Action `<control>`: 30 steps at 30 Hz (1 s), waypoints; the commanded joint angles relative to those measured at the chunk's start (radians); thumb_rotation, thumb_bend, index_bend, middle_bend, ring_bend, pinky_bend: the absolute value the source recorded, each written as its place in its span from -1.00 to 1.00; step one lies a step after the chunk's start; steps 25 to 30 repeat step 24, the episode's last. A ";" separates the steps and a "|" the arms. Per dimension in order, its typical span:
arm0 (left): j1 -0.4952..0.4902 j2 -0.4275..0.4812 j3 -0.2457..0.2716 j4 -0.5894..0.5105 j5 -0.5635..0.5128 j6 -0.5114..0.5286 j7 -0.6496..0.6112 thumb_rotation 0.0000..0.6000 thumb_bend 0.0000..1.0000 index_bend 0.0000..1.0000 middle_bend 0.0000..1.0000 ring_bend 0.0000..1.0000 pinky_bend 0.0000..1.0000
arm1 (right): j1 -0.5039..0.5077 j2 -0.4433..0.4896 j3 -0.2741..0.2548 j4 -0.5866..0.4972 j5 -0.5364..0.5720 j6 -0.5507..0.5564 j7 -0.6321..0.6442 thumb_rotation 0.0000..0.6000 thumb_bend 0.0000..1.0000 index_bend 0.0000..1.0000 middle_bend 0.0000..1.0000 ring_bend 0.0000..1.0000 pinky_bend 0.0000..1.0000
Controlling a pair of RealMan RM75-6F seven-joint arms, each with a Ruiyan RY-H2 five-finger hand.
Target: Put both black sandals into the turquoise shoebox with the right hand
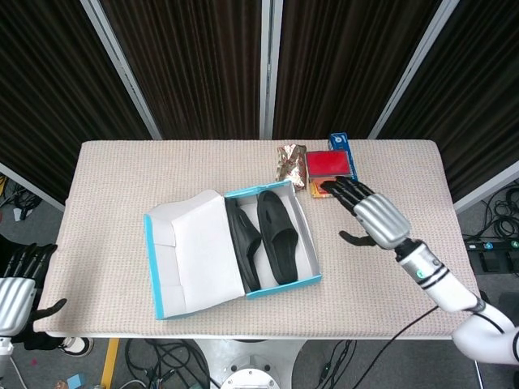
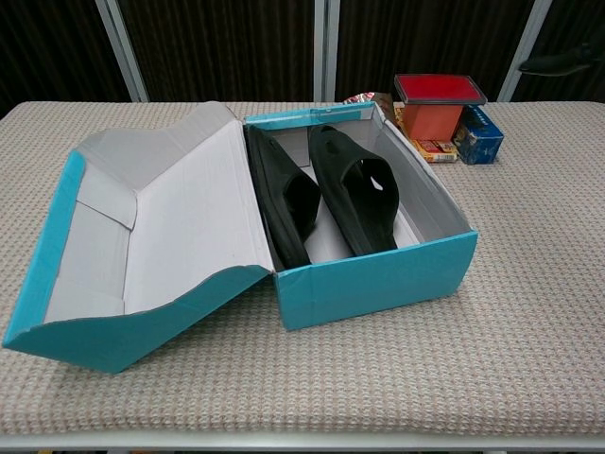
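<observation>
The turquoise shoebox (image 1: pixel 284 288) (image 2: pixel 378 279) stands open mid-table with its lid folded out to the left. Both black sandals lie inside it: one on edge against the left wall (image 1: pixel 242 243) (image 2: pixel 282 194), the other flat beside it (image 1: pixel 276 236) (image 2: pixel 354 197). My right hand (image 1: pixel 365 212) hovers raised to the right of the box, fingers spread and empty; in the chest view only a dark fingertip (image 2: pixel 562 62) shows at the top right. My left hand (image 1: pixel 20 279) hangs off the table's left front corner, fingers apart, holding nothing.
At the back right stand a red-lidded box (image 1: pixel 329 165) (image 2: pixel 439 101), a blue carton (image 1: pixel 344 154) (image 2: pixel 479 132), a small yellow-red pack (image 1: pixel 323 190) (image 2: pixel 434 147) and a crinkled foil packet (image 1: pixel 289 164). The table (image 1: pixel 122 178) is covered in beige woven cloth.
</observation>
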 commanded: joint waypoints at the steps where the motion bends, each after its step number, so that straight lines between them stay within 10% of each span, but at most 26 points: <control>1: 0.001 0.001 -0.003 0.001 0.000 0.005 0.008 1.00 -0.74 -0.86 -0.80 -1.00 -0.88 | -0.330 0.052 -0.081 -0.112 0.069 0.303 -0.406 1.00 -0.70 -1.00 -0.90 -1.00 -0.80; 11: 0.006 -0.018 -0.006 0.039 -0.005 0.012 0.066 1.00 -0.74 -0.86 -0.80 -1.00 -0.87 | -0.625 -0.154 -0.159 0.144 0.069 0.447 -0.326 1.00 -0.70 -1.00 -0.93 -1.00 -0.88; 30: 0.013 -0.044 -0.003 0.077 -0.010 0.012 0.073 1.00 -0.74 -0.86 -0.80 -1.00 -0.88 | -0.671 -0.226 -0.105 0.264 0.035 0.391 -0.277 1.00 -0.70 -1.00 -0.95 -1.00 -0.93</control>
